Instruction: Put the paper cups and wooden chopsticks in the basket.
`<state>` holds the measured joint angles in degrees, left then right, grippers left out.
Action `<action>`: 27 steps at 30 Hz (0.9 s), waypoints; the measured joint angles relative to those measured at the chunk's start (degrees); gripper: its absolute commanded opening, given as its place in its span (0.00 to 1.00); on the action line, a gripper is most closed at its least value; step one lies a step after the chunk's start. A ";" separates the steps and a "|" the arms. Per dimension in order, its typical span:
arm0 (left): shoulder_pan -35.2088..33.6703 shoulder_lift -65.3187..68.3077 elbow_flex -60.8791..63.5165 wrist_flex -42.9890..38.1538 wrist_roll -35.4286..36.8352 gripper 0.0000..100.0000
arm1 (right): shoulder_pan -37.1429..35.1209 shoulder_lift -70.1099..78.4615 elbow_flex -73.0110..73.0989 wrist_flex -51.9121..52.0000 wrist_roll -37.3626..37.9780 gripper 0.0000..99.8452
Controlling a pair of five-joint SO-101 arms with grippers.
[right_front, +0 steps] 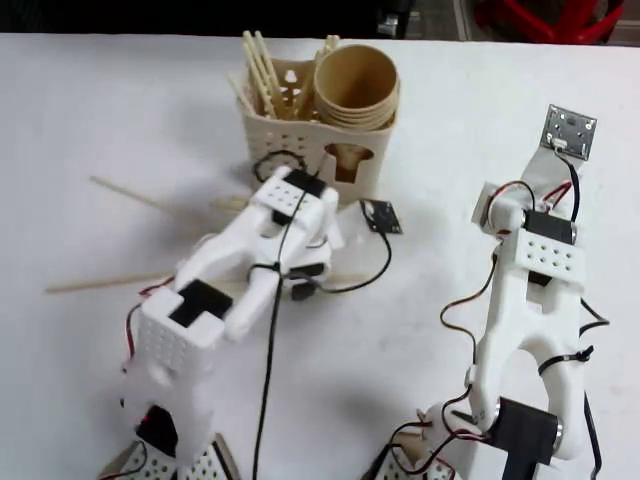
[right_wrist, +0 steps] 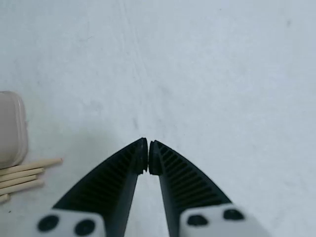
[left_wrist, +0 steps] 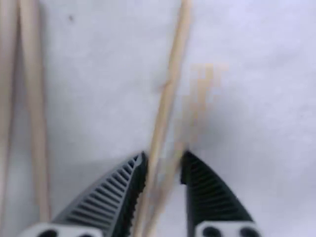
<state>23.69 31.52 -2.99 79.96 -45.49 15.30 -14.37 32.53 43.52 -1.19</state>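
Two left fingers point(left_wrist: 118, 192) slightly apart astride a chopstick point(left_wrist: 170, 84); right fingers point(right_wrist: 118, 182) together, empty.

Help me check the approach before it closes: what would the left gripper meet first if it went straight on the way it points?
The wooden chopstick lying between the open jaws of the left gripper, then the table under it. Depth is unclear, so the tips may be nearly there.

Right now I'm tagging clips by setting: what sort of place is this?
Likely a robotics lab bench: left arm and right arm on a white table, exposed wires, a basket of cups.
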 measured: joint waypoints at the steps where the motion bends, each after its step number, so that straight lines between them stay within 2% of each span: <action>1: 0.00 0.00 0.00 0.00 0.00 0.03 | 0.00 0.00 0.00 0.00 0.00 0.02; 13: 0.00 -1.23 -0.62 3.25 0.00 0.02 | 0.00 0.00 0.00 0.00 0.00 0.02; 22: 0.00 -18.02 11.08 3.43 0.00 0.02 | 0.00 0.00 0.00 0.00 0.00 0.02; 27: 0.00 -27.78 13.36 3.87 1.49 0.02 | 0.00 0.00 0.00 0.00 0.00 0.02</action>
<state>23.69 3.74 10.37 83.82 -44.00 15.30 -14.37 32.53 43.52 -1.19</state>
